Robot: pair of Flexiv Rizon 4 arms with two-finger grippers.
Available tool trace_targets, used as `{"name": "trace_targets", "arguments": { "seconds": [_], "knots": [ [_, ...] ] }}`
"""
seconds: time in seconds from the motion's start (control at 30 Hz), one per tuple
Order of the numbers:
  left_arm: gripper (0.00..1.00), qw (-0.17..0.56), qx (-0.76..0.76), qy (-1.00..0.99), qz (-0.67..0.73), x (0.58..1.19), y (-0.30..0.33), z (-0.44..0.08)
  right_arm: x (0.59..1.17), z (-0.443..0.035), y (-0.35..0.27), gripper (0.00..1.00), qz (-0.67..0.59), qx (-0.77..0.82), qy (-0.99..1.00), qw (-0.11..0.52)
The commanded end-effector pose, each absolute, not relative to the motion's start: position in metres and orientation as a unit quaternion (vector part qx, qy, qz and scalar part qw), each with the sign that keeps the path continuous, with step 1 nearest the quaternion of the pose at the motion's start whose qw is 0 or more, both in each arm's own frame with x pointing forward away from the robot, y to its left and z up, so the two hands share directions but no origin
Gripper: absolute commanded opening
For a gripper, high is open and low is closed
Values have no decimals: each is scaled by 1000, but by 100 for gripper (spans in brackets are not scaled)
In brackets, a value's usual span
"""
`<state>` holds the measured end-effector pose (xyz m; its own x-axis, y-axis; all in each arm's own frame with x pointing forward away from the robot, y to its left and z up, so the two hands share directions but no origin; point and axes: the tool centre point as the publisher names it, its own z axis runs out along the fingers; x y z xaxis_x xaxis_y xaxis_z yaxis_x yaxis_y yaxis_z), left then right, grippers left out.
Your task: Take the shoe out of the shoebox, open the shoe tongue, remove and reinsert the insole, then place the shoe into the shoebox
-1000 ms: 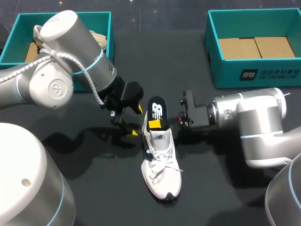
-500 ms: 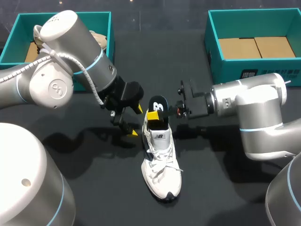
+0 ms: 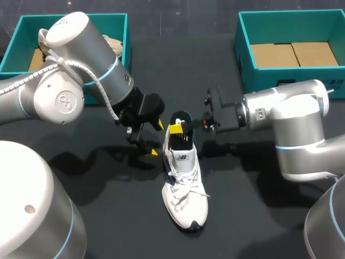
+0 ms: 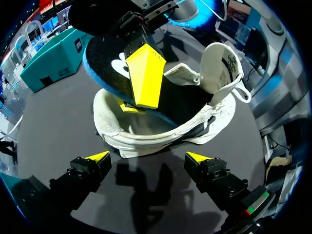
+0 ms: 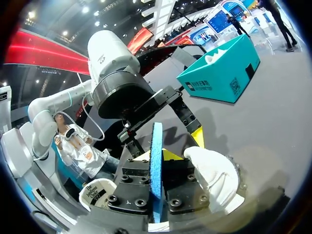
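A white shoe (image 3: pixel 184 186) lies on the dark table, toe toward the front edge. Its black insole (image 3: pixel 181 120) with a blue underside stands up out of the heel opening. My right gripper (image 3: pixel 178 129) is shut on the insole's raised end; in the right wrist view the blue edge of the insole (image 5: pixel 156 146) runs straight between the right gripper (image 5: pixel 156 157) fingers, next to the white tongue (image 5: pixel 214 175). My left gripper (image 3: pixel 157 138) is open just left of the heel, touching nothing. In the left wrist view the left gripper (image 4: pixel 148 157) faces the shoe (image 4: pixel 165 122) and the insole (image 4: pixel 105 63).
A teal shoebox (image 3: pixel 116 24) at the back left holds another light shoe. A second teal shoebox (image 3: pixel 253 70) at the back right shows only its cardboard floor. Both arms crowd the table's middle on either side of the shoe.
The right gripper has shifted slightly toward the back with the insole, which now stands steeper and shows less of its printed face. The left arm and the shoe have kept still.
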<state>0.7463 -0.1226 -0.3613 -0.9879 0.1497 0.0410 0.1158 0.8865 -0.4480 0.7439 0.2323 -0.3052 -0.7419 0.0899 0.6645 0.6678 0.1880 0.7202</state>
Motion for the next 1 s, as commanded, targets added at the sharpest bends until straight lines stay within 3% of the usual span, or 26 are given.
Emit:
{"name": "trace_targets", "arguments": {
  "seconds": [0.03, 0.53, 0.57, 0.67, 1.0],
  "knots": [
    [100, 37, -69, -971, 228, 747, -124, -363, 746, -316, 238, 0, -574, -261, -730, 263],
    [100, 37, -69, -971, 228, 747, -124, -363, 724, -333, 237, 0, -565, -289, -716, 288],
    [100, 37, -69, -971, 228, 747, -124, -363, 725, -330, 237, 12, -567, -286, -719, 283],
    [100, 37, -69, -971, 228, 747, -124, -363, 728, -323, 237, 31, -569, -277, -725, 273],
    [100, 37, -69, -971, 228, 747, -124, -363, 734, -310, 231, 34, -562, -271, -741, 248]
  ]
}}
